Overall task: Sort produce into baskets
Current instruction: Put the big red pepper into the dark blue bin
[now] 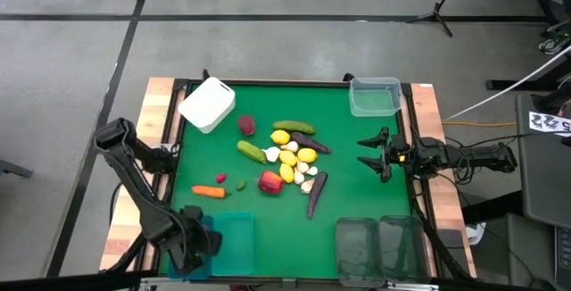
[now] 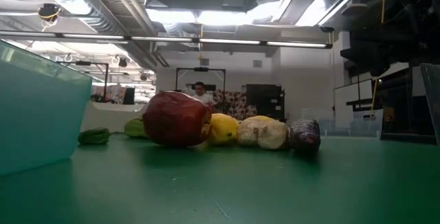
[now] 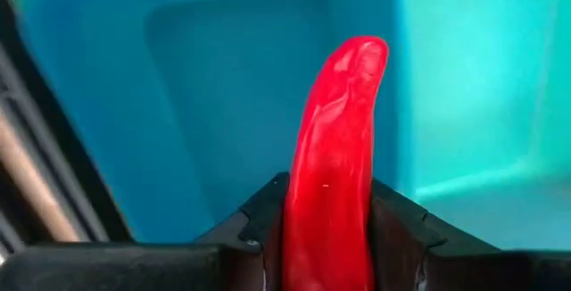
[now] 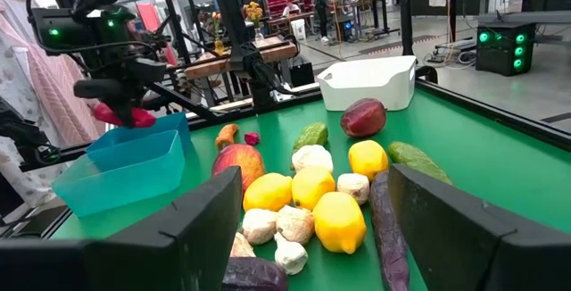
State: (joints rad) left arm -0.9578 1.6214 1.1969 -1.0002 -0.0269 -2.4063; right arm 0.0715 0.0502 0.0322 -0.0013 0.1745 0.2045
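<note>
Left tool (image 3: 328, 237) clamped on one red pepper (image 3: 335, 148) over two teal bins (image 1: 223, 242); right tool (image 1: 373, 153) open.

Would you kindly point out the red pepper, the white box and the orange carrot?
red pepper (image 3: 335, 157): left wrist view, mid-body.
white box (image 1: 207, 104): high view, top face centre.
orange carrot (image 1: 209, 192): high view, middle of its length.

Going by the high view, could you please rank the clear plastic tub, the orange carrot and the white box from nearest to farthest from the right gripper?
From the open right gripper:
1. Clear plastic tub, in the corner on that arm's side.
2. Orange carrot, beyond the produce pile, towards the left arm.
3. White box, in the far corner on the left arm's side.
</note>
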